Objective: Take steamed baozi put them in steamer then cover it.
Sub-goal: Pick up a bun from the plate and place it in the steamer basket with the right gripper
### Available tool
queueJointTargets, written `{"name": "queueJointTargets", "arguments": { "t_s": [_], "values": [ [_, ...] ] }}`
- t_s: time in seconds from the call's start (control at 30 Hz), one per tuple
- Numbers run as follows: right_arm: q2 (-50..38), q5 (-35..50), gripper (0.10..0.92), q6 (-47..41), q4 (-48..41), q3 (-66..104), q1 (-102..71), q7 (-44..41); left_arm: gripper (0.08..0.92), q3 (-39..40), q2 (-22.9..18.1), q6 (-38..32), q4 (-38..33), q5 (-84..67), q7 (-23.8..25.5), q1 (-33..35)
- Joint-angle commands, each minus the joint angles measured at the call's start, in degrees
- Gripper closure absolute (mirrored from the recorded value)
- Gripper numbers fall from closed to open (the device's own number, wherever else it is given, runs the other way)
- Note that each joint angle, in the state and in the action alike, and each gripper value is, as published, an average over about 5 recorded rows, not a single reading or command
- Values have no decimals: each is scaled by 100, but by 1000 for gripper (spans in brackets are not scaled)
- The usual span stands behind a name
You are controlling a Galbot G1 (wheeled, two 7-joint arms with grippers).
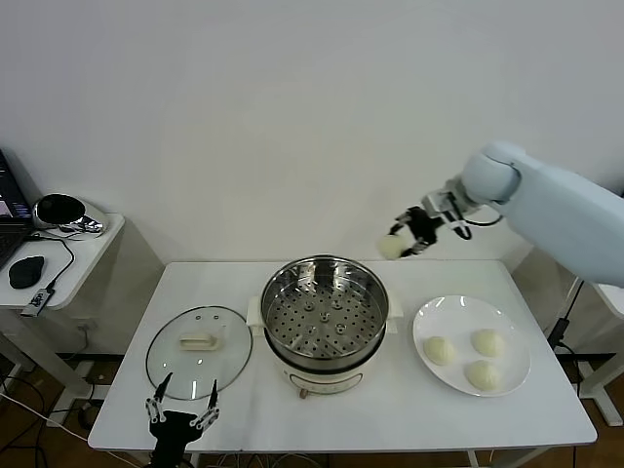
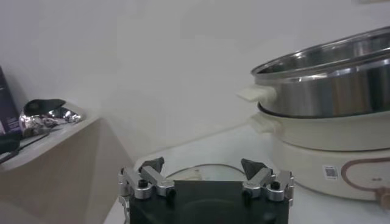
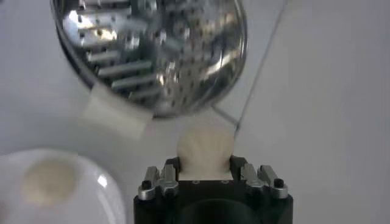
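My right gripper (image 1: pixel 400 244) is shut on one steamed baozi (image 1: pixel 391 247), held in the air behind and to the right of the steamer (image 1: pixel 283 292). From the right wrist the baozi (image 3: pixel 205 145) sits between the jaws of the right gripper (image 3: pixel 205 162), with the steamer's perforated tray (image 3: pixel 152 49) below and beyond. Three more baozi (image 1: pixel 439 350) lie on the white plate (image 1: pixel 429 317). The glass cover (image 1: pixel 200 346) lies flat to the left of the steamer. My left gripper (image 1: pixel 189 383) hangs open at the table's front left edge, just short of the cover (image 2: pixel 183 173).
A side table (image 1: pixel 97 244) at the far left carries a mouse (image 1: pixel 24 270), a laptop corner and a shiny round object (image 1: pixel 60 210). The steamer's white base and side handle (image 2: pixel 253 94) stand close to the left gripper (image 2: pixel 202 165). A white wall is behind.
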Motion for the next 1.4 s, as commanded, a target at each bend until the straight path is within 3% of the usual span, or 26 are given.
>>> {"name": "queueJointTargets", "arguments": {
  "t_s": [0.03, 0.57, 0.93, 1.03, 1.17, 1.3, 1.4],
  "values": [
    [1291, -95, 503, 856, -222, -974, 356, 240, 177, -53, -10, -2, -9, -25, -1, -12],
    [2221, -2259, 499, 2516, -1428, -849, -431, 669, 177, -145, -61, -1, -73, -44, 0, 30],
    [2244, -3028, 494, 2980, -1671, -696, -638, 826, 177, -146, -79, -2, -62, -50, -1, 17],
    [2237, -3041, 463, 3046, -1662, -672, -649, 899, 177, -138, -87, 0, -58, -46, 1, 10],
    [2181, -2817, 356, 2993, -1513, -678, -483, 909, 177, -136, -97, 3, -61, -41, 0, 14],
    [1894, -1788, 250, 2352, -884, -962, 112, 611, 177, -147, -108, 3, -75, -40, -4, 33],
    [1418, -665, 210, 1168, -19, -1304, 733, 279, 177, -145, -109, 2, -94, -36, -5, 53]
  ]
}}
